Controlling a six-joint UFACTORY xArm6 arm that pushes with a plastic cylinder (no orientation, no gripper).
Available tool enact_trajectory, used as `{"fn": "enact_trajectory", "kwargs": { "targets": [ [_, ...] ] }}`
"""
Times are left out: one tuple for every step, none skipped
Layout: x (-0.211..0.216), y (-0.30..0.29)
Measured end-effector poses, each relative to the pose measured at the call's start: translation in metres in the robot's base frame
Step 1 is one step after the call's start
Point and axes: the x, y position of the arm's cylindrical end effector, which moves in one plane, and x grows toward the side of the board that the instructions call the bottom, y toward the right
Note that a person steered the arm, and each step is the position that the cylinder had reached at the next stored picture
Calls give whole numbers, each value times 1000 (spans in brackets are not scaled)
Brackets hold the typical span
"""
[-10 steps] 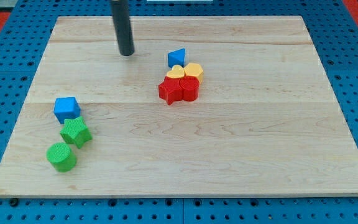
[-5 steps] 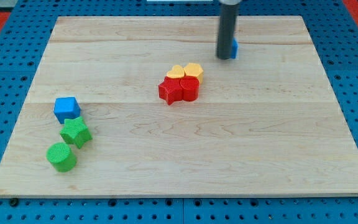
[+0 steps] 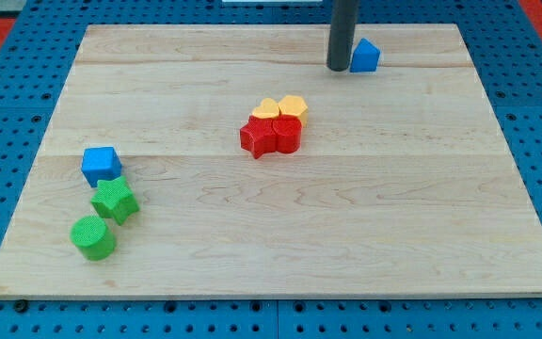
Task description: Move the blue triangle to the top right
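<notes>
Currently the push step is in hand. The tool is a plain rod with nothing to spread, press together or pinch; my tip (image 3: pixel 340 68) rests on the bench (image 3: pixel 365 217) and touches, or very nearly touches, the blue triangle (image 3: pixel 365 56) from its 9 o'clock side. The blue triangle lies in the upper right part of the bench, toward 1 o'clock from the bench centre, but short of the corner itself.

The next move, by judgement, calls for a further push toward 2 o'clock, keeping my tip behind the block's middle so it does not slip off sideways.

Other blocks lie well apart from the path: two yellow blocks (image 3: pixel 281 107) touching two red blocks (image 3: pixel 271 136) near the centre, and a blue cube (image 3: pixel 101 165), a green star (image 3: pixel 114 201) and a green cylinder (image 3: pixel 93 237) toward 8 o'clock.
</notes>
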Motion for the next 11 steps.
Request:
{"fn": "enact_trajectory", "kwargs": {
  "targets": [
    [-20,40],
    [-35,65],
    [-36,56],
    [-22,43],
    [-5,64],
    [1,88],
    [-17,114],
    [-39,118],
    [-28,117],
    [-18,69],
    [-34,-39]
  ]
}}
